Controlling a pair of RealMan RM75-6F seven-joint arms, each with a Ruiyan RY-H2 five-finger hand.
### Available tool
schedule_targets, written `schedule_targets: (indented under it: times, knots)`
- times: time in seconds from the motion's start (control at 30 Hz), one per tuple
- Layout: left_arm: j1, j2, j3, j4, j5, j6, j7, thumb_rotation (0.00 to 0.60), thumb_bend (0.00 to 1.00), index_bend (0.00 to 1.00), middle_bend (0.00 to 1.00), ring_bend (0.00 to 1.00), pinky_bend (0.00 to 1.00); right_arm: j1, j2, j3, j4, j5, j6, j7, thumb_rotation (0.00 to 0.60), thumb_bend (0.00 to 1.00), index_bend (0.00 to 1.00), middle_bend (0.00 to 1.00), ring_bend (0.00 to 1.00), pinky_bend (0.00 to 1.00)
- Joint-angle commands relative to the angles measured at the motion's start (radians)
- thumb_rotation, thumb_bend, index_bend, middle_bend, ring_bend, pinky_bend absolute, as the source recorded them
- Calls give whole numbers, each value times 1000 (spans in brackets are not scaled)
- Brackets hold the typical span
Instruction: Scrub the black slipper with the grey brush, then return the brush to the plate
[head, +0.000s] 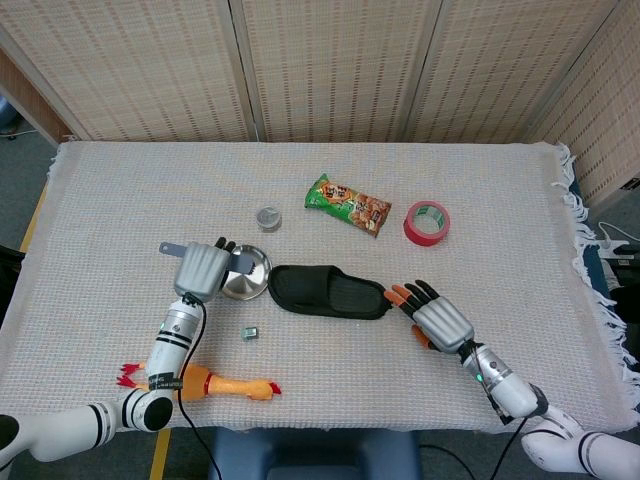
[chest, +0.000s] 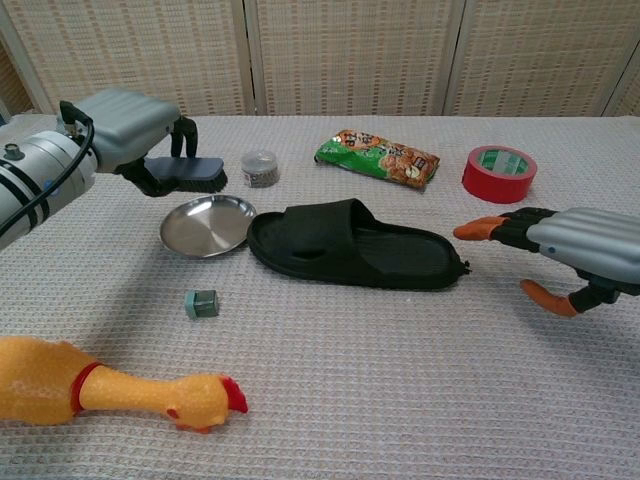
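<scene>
The black slipper (head: 330, 292) (chest: 355, 245) lies flat near the table's middle, toe end pointing left. My left hand (head: 203, 268) (chest: 130, 130) holds the grey brush (chest: 190, 173) (head: 172, 250) lifted above the silver plate (chest: 206, 224) (head: 247, 282), bristles facing down. The plate sits bare just left of the slipper. My right hand (head: 436, 320) (chest: 575, 255) hovers open, fingers spread with orange tips, just right of the slipper's heel end and not touching it.
A rubber chicken (head: 215, 383) (chest: 110, 388) lies at the front left, a small teal cube (chest: 202, 303) near it. A small tin (chest: 260, 167), a green snack packet (head: 347, 204) and red tape roll (head: 427, 222) sit behind the slipper.
</scene>
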Motion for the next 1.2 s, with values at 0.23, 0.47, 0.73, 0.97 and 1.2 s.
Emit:
schedule_targets:
  times: [0.23,0.47,0.73,0.97,1.2]
  knots:
    - [-21,36,-13,-111,-49,30,66,600,412,575,648,714,1000,65,-110,-21,79,14,-66,-25,600,657,34,0,0,0]
    - [-44,18,-11,-125,-68,26,62,600,414,574,643,713,1000,82,-109,-25,62,52,-96,-84,600,725,66,0,0,0]
    - [-78,-57,3,-124,-94,39,93,600,414,565,634,714,1000,93,-94,-26,36,89,-110,-137,600,726,66,0,0,0]
    - [-111,-154,38,-81,-60,106,190,600,414,565,632,714,1000,95,-88,-33,23,109,-108,-170,600,726,66,0,0,0]
    - [-133,-236,64,-2,-29,130,247,600,414,563,630,714,1000,98,-82,-42,20,119,-105,-176,600,725,68,0,0,0]
